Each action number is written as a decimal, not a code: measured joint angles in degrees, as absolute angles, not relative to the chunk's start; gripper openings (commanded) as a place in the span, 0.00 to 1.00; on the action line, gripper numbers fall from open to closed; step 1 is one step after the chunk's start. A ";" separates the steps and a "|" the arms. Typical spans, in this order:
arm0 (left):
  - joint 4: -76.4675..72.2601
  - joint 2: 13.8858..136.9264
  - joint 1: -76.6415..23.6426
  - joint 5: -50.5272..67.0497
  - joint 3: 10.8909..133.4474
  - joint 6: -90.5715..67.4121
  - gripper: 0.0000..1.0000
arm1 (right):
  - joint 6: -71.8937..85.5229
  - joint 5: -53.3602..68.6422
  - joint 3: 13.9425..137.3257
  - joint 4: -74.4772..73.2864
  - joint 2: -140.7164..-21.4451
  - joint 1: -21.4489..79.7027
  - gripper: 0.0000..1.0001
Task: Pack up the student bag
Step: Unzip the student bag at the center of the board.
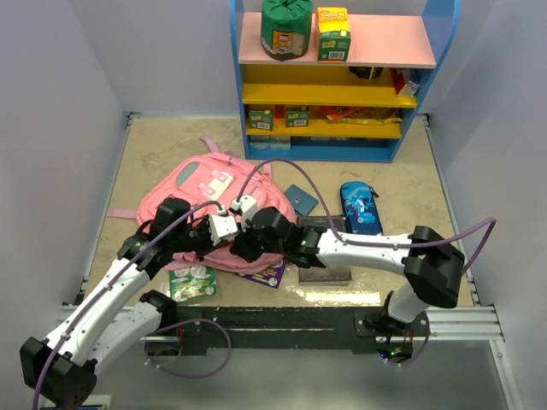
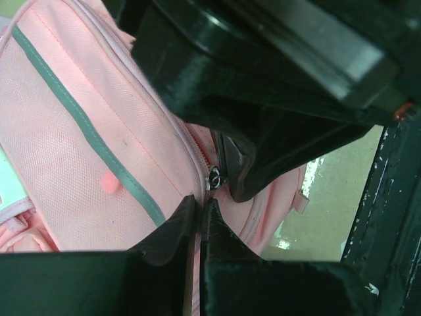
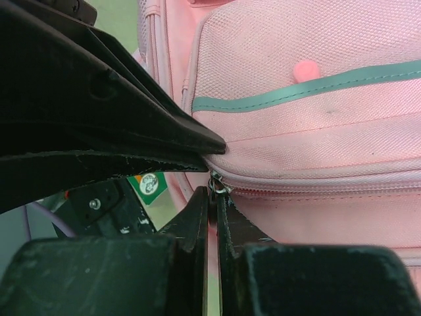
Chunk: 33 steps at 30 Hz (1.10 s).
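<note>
The pink student bag (image 1: 209,192) lies flat on the table at centre left, and both grippers meet at its near edge. In the left wrist view the bag (image 2: 79,131) shows its green stripe. My left gripper (image 2: 198,209) is shut, pinching pink fabric at the zipper seam just below the metal zipper pull (image 2: 215,176). In the right wrist view my right gripper (image 3: 213,201) is shut on that zipper pull (image 3: 218,185) at the end of the bag's (image 3: 309,125) closed zipper line. In the top view the left gripper (image 1: 229,242) and right gripper (image 1: 243,248) almost touch.
A dark-blue pencil case (image 1: 361,207), a small blue notebook (image 1: 301,199) and a grey book (image 1: 325,256) lie right of the bag. A green packet (image 1: 192,282) and a purple book (image 1: 267,275) lie at its near edge. A blue shelf unit (image 1: 333,77) stands at the back.
</note>
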State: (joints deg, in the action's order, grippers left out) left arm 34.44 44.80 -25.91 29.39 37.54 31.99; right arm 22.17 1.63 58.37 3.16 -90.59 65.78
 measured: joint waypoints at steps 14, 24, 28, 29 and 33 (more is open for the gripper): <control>33.76 46.46 -25.91 33.15 43.22 29.69 0.59 | 26.00 -0.51 54.28 8.23 -90.61 67.99 0.24; 25.47 52.12 -25.93 30.72 42.54 24.32 0.58 | 25.45 -2.26 48.97 7.73 -78.85 68.05 0.67; 21.98 55.11 -26.57 30.02 42.30 22.85 0.60 | 25.30 -5.43 47.09 6.70 -67.79 65.56 0.64; 21.43 55.66 -26.83 29.87 42.28 22.74 0.61 | 25.45 -6.15 46.41 6.68 -65.25 63.79 0.64; 20.08 57.87 -28.08 29.89 42.28 22.50 0.78 | 26.04 -10.46 43.51 4.40 -57.71 54.06 0.65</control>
